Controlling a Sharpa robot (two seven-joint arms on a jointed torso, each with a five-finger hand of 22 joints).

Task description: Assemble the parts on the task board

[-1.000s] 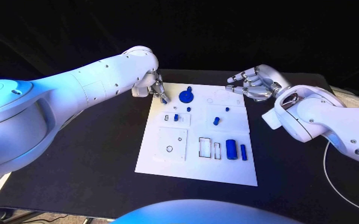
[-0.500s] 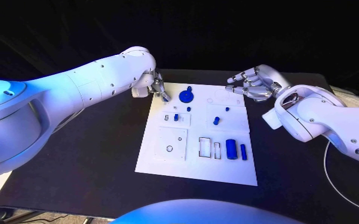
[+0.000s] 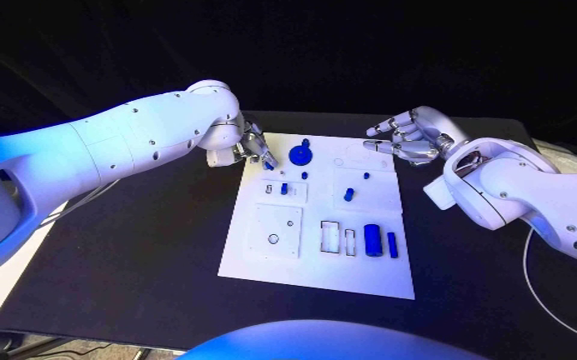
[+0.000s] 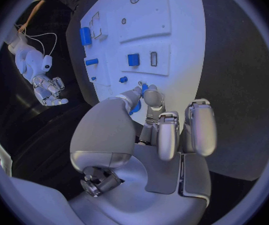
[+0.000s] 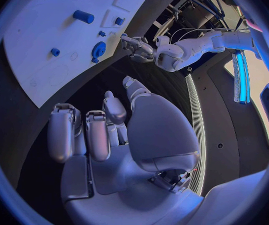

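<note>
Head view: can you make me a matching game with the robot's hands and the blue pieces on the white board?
Things:
1. left hand
2. right hand
3. round blue disc part
4. long blue cylinder part

Places:
A. near end of the white task board
B. off the board, over black table, fingers curled
C. far end of the board
D. at the board's far left corner

Pairs: 1-D, 2-B, 3-C, 4-A

The task board (image 3: 315, 268) lies mid-table (image 3: 144, 277). The left hand (image 3: 252, 148) is at its far-left corner, beside the round part (image 3: 299, 156). The right hand (image 3: 405, 137) hangs off its far-right corner. 2 long parts (image 3: 380, 241) lie side by side near its near-right edge.
</note>
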